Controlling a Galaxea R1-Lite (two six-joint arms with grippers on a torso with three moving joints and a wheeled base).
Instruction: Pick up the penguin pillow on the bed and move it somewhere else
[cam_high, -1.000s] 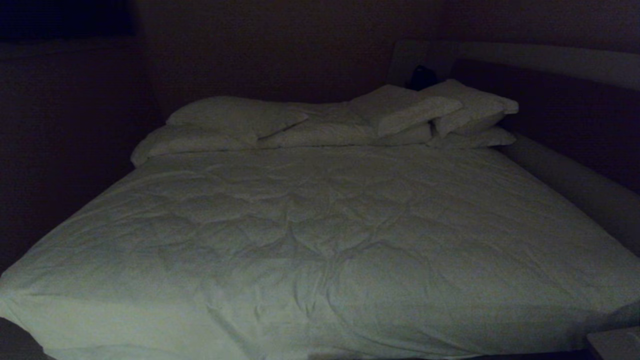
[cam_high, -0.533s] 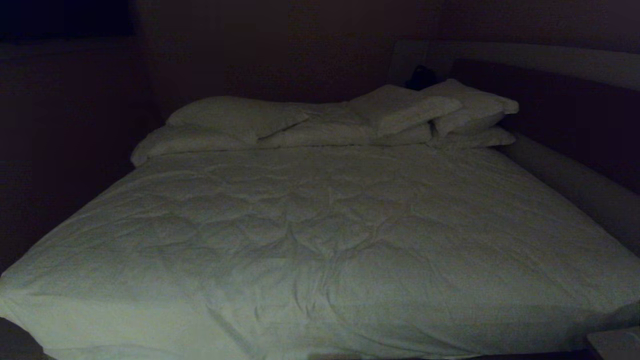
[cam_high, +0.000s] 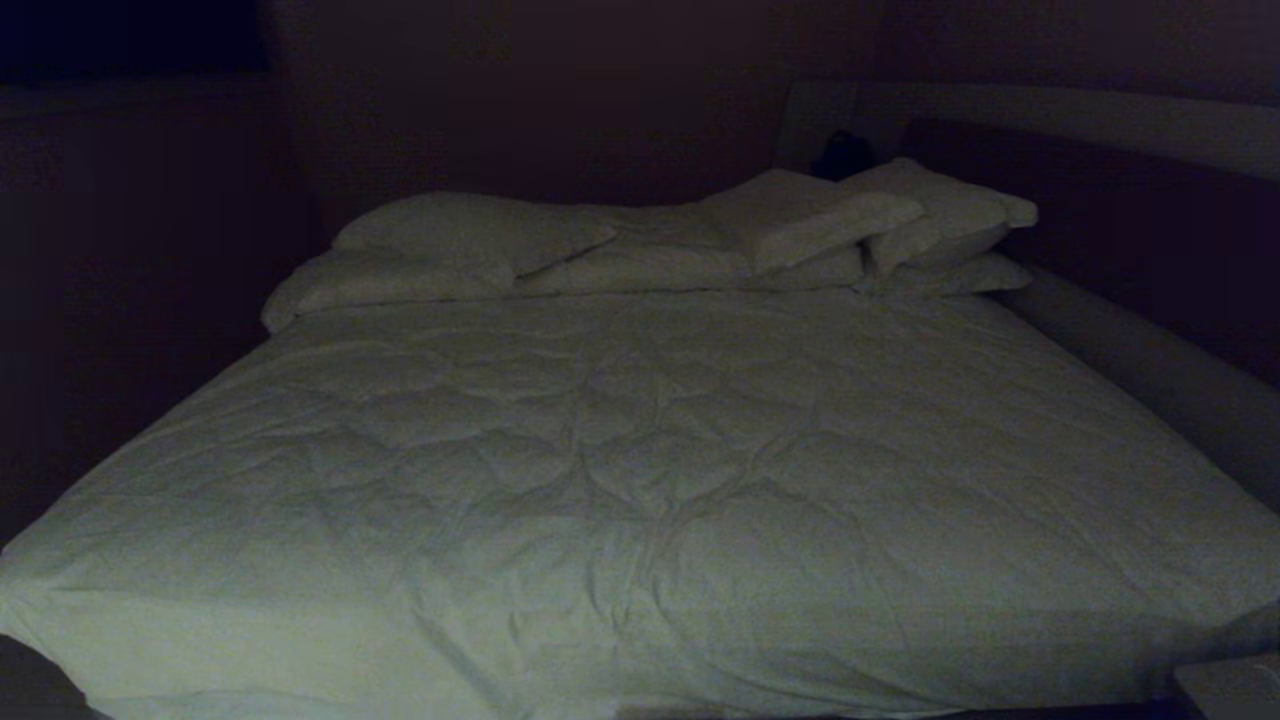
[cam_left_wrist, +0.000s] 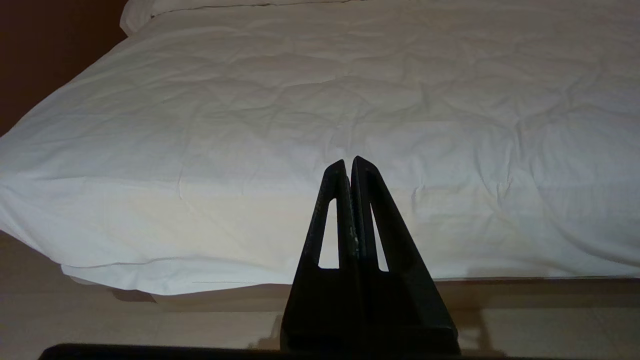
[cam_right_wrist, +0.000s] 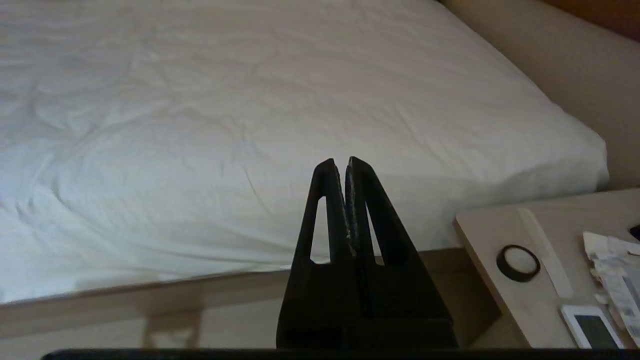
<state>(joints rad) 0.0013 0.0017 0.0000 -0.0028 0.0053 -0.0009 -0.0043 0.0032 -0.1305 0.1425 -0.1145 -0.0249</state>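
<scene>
Pointing level toward the bed (cam_left_wrist: 200, 125), left gripper (cam_left_wrist: 348, 162) sits w/ both black fingers pressed tip to tip, nothing between them; it fills lower centre of left wrist view, held off the foot edge of the duvet (cam_left_wrist: 450, 100), floor strip below.

Right gripper (cam_right_wrist: 338, 164) same pose in right wrist view: jaws closed, empty, lower centre of frame, aimed at duvet near bed's corner. Lower right of that frame: pale side table (cam_right_wrist: 500, 300) w/ a small black ring (cam_right_wrist: 518, 262), a white device (cam_right_wrist: 592, 330) and crumpled wrappers (cam_right_wrist: 612, 270).

Neither arm shows in head view. That view is dim: wrinkled white duvet across centre and bottom, plain white pillows (cam_high: 640, 250) stacked along upper centre, padded frame (cam_high: 1150, 380) down right side, small dark object (cam_high: 843, 155) behind pillows, upper right.

Penguin pillow: cannot spot it in any view.
</scene>
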